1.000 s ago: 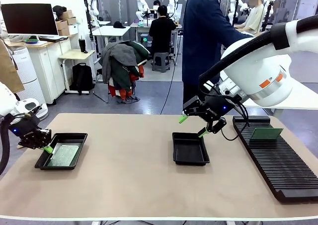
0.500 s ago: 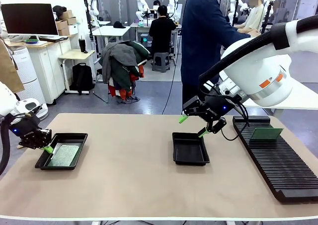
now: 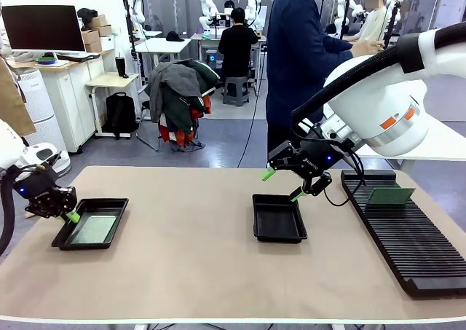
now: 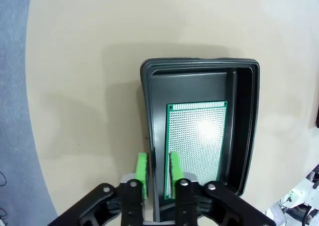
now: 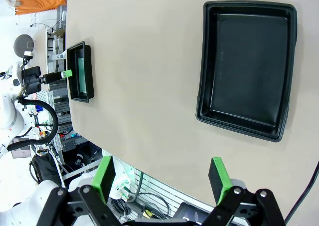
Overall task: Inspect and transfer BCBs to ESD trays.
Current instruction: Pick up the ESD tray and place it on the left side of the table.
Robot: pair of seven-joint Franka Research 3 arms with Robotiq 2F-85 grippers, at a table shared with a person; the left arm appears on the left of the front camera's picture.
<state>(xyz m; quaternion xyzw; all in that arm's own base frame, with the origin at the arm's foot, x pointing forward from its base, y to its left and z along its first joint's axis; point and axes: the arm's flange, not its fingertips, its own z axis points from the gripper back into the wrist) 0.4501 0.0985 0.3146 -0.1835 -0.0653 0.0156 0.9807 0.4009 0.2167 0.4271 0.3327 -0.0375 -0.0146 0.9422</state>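
One green board (image 3: pixel 93 229) lies flat in the black tray (image 3: pixel 102 199) on the left (tiny holes dot it all over). A second black tray (image 3: pixel 279 221) sits near the middle. Far right, another green board (image 3: pixel 389 196) stands on edge in the ribbed rack (image 3: pixel 408 250).

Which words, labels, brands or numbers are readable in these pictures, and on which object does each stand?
No text is readable anywhere.
BCB in the left ESD tray: a grid of holes, any print too fine to read.
Orange patches on the right arm: too small to read.
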